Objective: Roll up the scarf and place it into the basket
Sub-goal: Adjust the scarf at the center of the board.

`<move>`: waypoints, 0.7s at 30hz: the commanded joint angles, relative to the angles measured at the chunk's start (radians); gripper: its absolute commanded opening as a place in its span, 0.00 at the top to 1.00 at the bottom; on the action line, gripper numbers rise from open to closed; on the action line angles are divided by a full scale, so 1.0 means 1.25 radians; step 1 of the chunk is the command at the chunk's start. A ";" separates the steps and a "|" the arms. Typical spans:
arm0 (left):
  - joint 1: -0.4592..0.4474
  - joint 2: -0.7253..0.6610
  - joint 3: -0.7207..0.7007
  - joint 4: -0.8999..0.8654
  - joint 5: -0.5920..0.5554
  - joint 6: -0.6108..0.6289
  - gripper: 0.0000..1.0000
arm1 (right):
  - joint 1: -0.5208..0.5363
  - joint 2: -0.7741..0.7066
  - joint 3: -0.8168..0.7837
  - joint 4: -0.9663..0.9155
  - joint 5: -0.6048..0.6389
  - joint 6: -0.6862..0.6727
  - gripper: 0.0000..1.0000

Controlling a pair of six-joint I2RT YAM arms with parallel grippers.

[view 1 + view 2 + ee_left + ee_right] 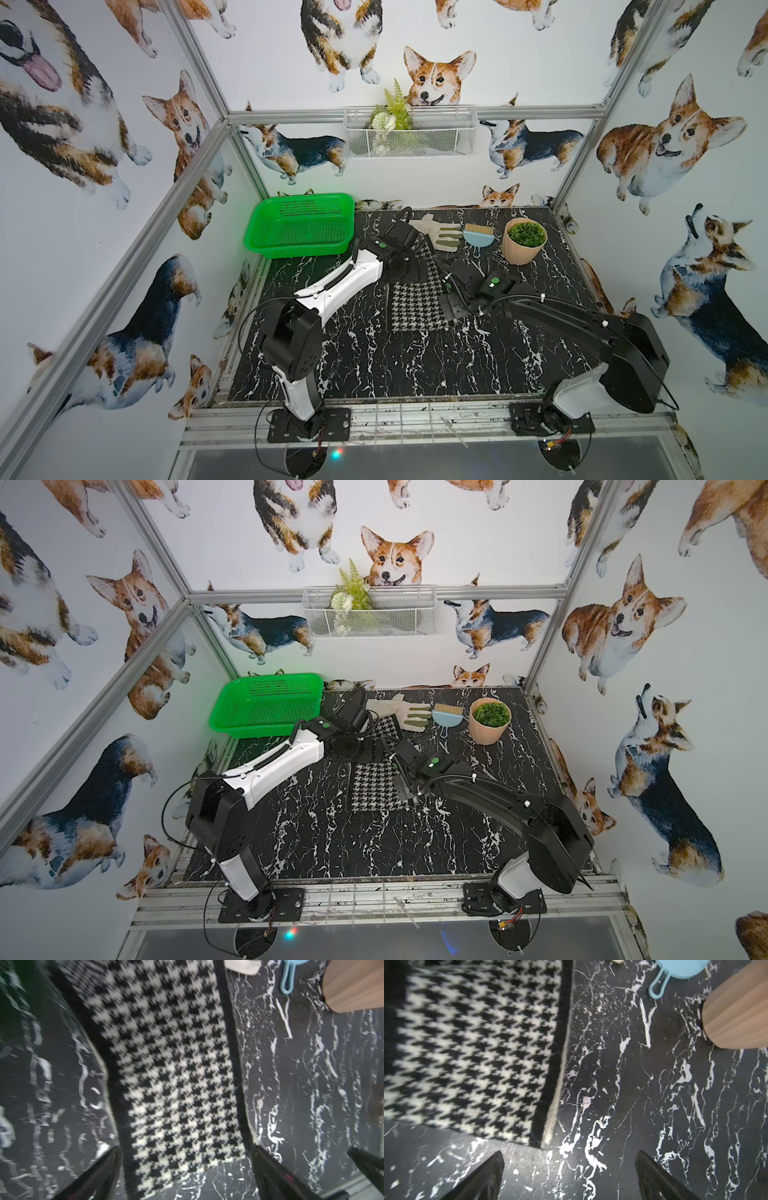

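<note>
Two grippers are found at the near end of the scarf, which lies flat and unrolled in the middle of the black marbled table, houndstooth face up; no turn of a roll is seen, so the task is judged to be at its start. The left gripper is spread wide with one finger at each side of the scarf's end and nothing pinched; this placing is probably chosen so that the whole width can be taken at once. The right gripper is also fully released and is held over bare table just off the corner with the cream edging, apparently to support that edge; contact with the cloth cannot be told. The far end runs under the left arm toward the work glove; beside it stand a blue dustpan and a plant pot. The green basket waits empty at the far left corner, well apart from the scarf; rolling away from the near end would bring the roll closer to it.
</note>
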 commanded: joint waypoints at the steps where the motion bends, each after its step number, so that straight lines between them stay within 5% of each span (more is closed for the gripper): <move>1: -0.037 -0.029 -0.080 0.171 0.057 -0.147 0.01 | -0.026 0.028 -0.034 0.047 -0.040 0.006 0.00; 9: -0.084 -0.053 -0.263 0.266 0.010 -0.256 0.01 | -0.027 0.100 -0.070 0.112 -0.089 0.052 0.00; 21: -0.078 -0.118 -0.520 0.296 -0.017 -0.288 0.01 | 0.009 -0.020 -0.073 0.080 -0.082 0.059 0.00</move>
